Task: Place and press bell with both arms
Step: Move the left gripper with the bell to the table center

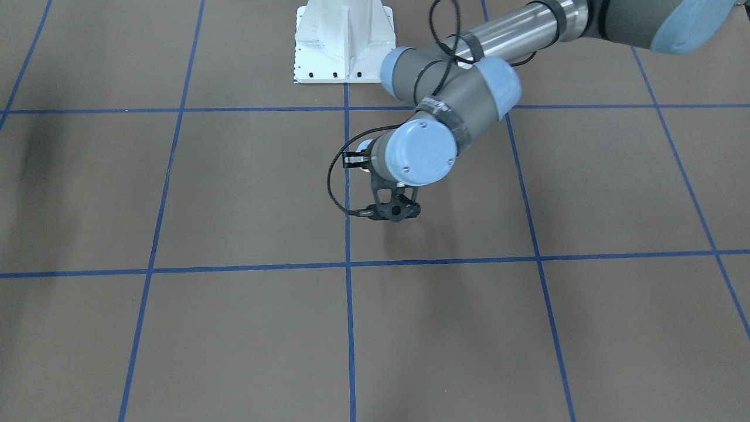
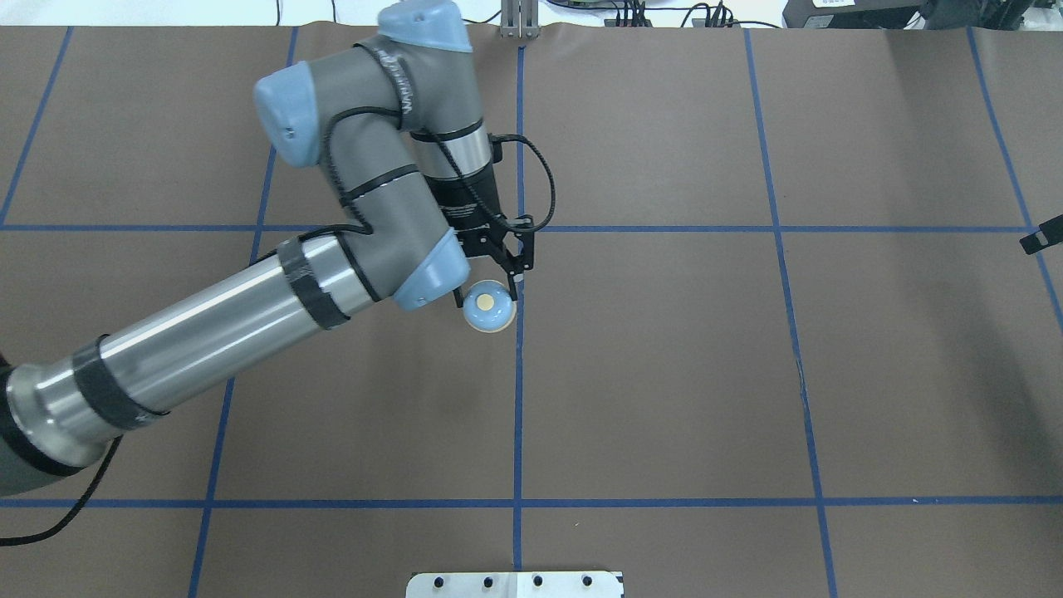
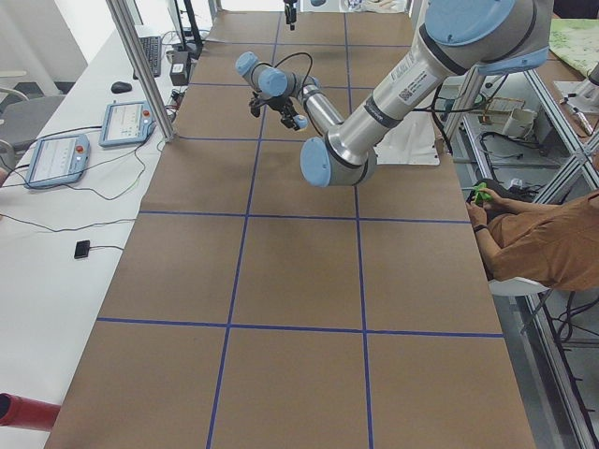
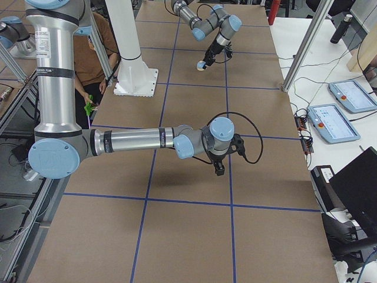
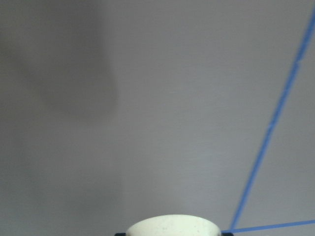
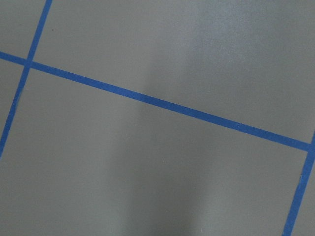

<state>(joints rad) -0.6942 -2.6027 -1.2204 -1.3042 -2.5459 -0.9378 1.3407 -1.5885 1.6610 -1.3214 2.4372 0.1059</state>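
Bell (image 2: 489, 307): was gripped near the middle of the counter (image 2: 664, 374), just beside the centre tape line (image 2: 518, 399), with dome and cream button facing up, probably so as to land ready for ringing.
Left fingers (image 2: 513, 264): were closed on the bell from either side, black tips flanking its cream rim at the bottom of the left wrist view. Held it low down, likely to keep the button clear.
Height: the base hung well above the counter.
Left arm (image 2: 249, 316): reached in with the wrist turned downward, apparently to keep the bell level for setting down.
Right fingers (image 4: 219, 170): pointed down over the counter, well apart from the bell. Fully open.
Right arm (image 4: 135, 140): was kept off to its own side, seemingly to leave room until its turn to press.
Step in hand: was judged as the placing, with the pressing not yet done.
Risk: a tilted release might have left the bell rocking or off its spot.
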